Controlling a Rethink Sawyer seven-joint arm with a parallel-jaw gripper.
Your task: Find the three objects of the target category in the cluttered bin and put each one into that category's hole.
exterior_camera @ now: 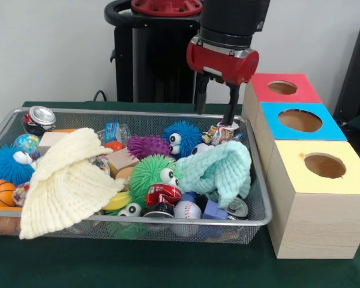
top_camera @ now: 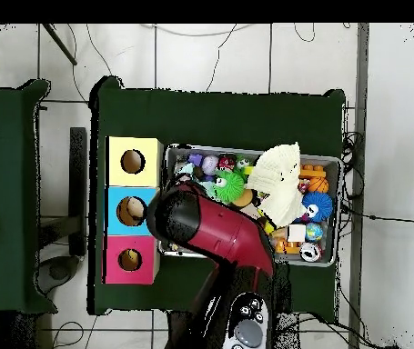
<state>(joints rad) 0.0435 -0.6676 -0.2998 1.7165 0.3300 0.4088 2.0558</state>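
Silver wire-mesh bin (exterior_camera: 259,198), metal-rimmed, heaped with toys, long axis running nine to three o'clock as I viewed it, gripper (exterior_camera: 216,115) hanging parted, empty, above its far rim.

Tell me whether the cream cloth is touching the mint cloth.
Apart. The front view shows the cream cloth lying left and the mint cloth right, with the green spiky ball between them.

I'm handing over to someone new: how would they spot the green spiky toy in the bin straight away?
Start at the wire mesh bin left of the three wooden boxes. Near its front middle, between the cream knitted cloth and the mint cloth, sits the green spiky ball. Unlike the blue and purple spiky balls behind, it is green with eyes facing right.
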